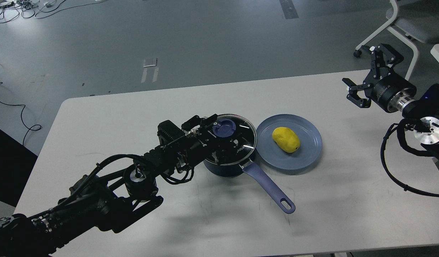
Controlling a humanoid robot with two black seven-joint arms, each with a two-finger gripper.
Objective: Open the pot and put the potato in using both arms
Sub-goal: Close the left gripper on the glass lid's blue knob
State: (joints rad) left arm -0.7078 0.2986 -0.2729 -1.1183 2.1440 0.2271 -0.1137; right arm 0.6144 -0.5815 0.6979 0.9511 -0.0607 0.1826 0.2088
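Note:
The dark navy pot (229, 165) stands mid-table with its glass lid (245, 137) on and the blue knob (225, 127) on top. Its lavender handle (269, 189) points toward the front right. My left gripper (216, 137) is low over the lid's left side. Its dark fingers are spread, one behind the knob and one in front, and no grip on the knob shows. The yellow potato (286, 139) lies on a flat blue plate (308, 151) just right of the pot. My right gripper (363, 71) is open and empty, above the table's far right corner.
The white table (134, 117) ends close behind the right gripper. A white chair (405, 25) stands on the floor behind that corner. Black cables (394, 171) hang from my right arm over the table's right edge.

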